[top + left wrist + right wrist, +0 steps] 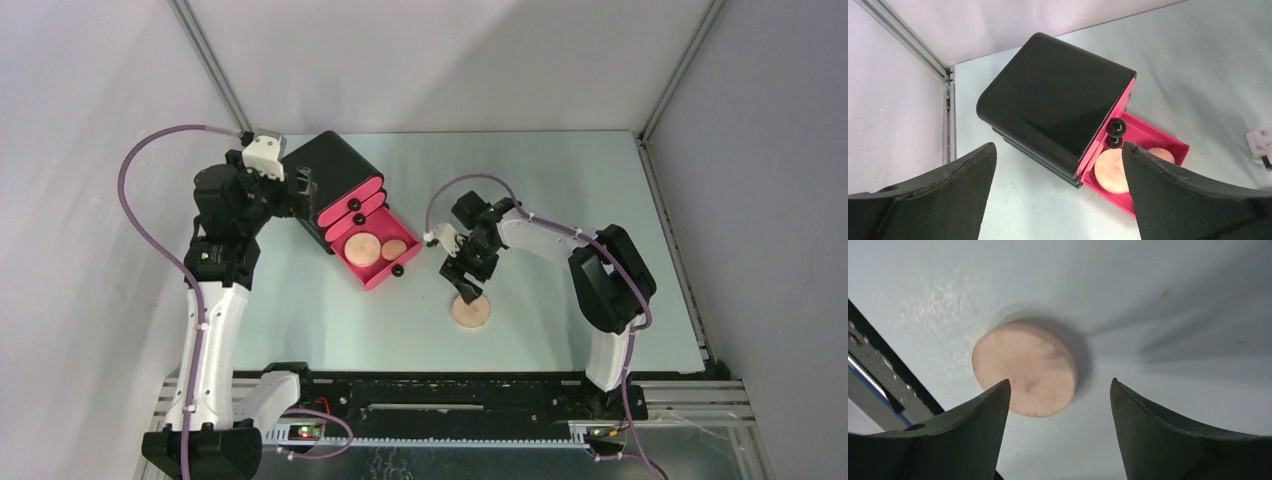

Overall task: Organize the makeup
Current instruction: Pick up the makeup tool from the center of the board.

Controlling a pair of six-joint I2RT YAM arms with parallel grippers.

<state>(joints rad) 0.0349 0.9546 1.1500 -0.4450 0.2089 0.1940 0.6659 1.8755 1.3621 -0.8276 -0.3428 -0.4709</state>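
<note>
A tan round disc lies flat on the table. My right gripper hovers just over it, open, the disc lying ahead of its left finger and free of both. Another tan disc and a small peach round lie in the pulled-out bottom pink drawer. My left gripper stands open and empty by the black box, on its left side.
The box's two upper pink drawers are shut, their black knobs facing right. The frame rail runs along the table's near edge in front of the loose disc. Walls close the left, back and right.
</note>
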